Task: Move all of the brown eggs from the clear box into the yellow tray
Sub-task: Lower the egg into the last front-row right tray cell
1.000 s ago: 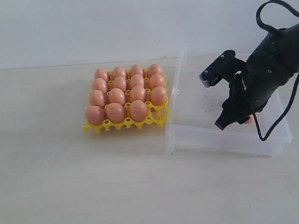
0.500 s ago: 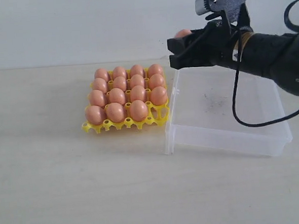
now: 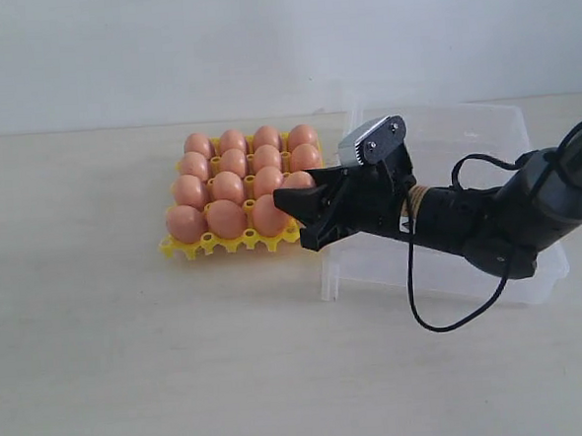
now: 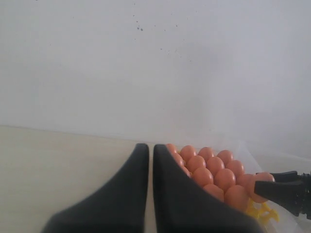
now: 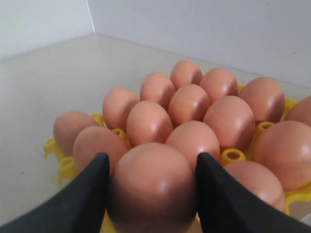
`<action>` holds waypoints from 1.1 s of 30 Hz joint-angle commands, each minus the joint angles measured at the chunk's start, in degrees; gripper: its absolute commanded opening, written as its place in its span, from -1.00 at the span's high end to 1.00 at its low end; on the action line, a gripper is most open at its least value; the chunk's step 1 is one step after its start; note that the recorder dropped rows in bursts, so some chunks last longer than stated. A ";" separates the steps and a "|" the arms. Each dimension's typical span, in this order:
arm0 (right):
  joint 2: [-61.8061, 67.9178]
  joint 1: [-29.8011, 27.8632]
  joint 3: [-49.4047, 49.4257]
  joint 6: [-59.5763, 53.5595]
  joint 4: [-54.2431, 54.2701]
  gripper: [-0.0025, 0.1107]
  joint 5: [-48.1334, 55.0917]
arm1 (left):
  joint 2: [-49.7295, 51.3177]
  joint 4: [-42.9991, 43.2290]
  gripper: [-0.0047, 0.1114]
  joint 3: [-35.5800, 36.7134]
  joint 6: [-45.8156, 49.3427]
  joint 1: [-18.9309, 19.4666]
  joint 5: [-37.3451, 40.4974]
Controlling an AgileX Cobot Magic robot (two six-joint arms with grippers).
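Clamped on the last brown egg [image 5: 153,191], the right hand [image 3: 299,220] hovered over the yellow tray's [image 3: 235,244] empty corner cup beside the clear box [image 3: 452,269], so it probably needed to lower gently and let go.

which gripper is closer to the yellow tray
Right. The right gripper holds an egg over the tray's edge. The left gripper is shut, back from the tray and outside the exterior view.

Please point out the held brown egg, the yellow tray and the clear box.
Held smooth brown oval egg [image 5: 153,187]: right wrist view, front face.
Bright yellow plastic lattice tray [image 3: 223,245]: exterior view, near rim.
Clear shallow plastic box [image 3: 368,273]: exterior view, near wall.
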 commanded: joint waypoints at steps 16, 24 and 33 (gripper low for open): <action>-0.03 -0.02 -0.33 -2.76 3.28 0.96 8.04 | -0.15 -0.51 0.85 -0.18 -0.42 -0.33 -0.92; -0.03 -0.02 -0.33 -2.52 2.90 0.96 9.26 | -0.15 -0.51 0.85 -0.18 -0.42 -0.33 -0.92; -0.14 -0.02 -0.33 -2.13 2.90 0.92 10.52 | -0.15 -0.51 0.85 -0.18 -0.42 -0.33 -0.92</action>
